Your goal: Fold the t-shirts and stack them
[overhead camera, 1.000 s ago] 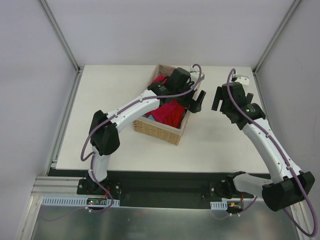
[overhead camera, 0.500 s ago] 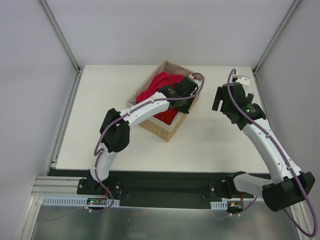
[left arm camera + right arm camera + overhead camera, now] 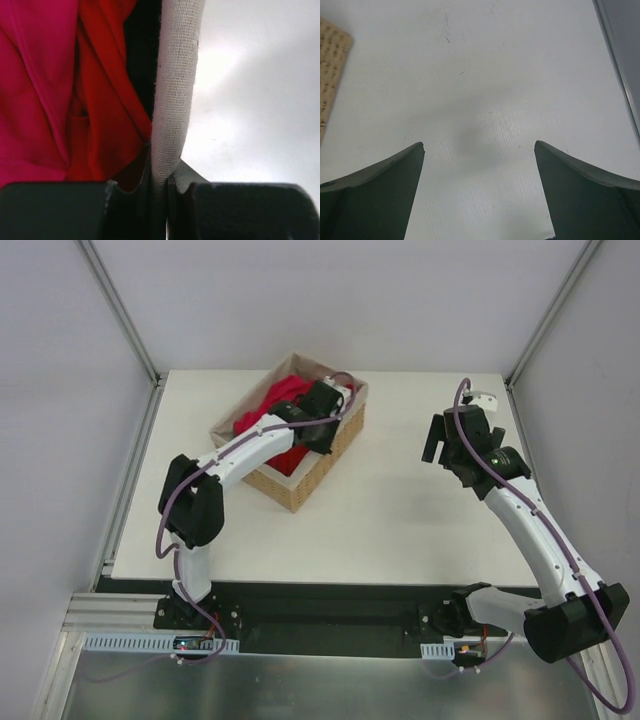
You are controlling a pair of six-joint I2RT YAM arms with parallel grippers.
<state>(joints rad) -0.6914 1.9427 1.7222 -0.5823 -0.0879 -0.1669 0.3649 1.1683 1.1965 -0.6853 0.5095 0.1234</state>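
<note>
"Where was the right end effector (image 3: 479, 165)?"

"Over on the right side, hanging above the bare table (image 3: 400, 510) with its fingers spread wide and nothing between them."

"And the left end effector (image 3: 159, 187)?"

"Farther back, pinched tight on the cloth-lined rim (image 3: 175, 75) of the basket (image 3: 290, 485)."

"The t-shirts (image 3: 60, 90)?"

"Bunched inside the basket, magenta beside brighter red. How many there were, I couldn't tell."
</note>
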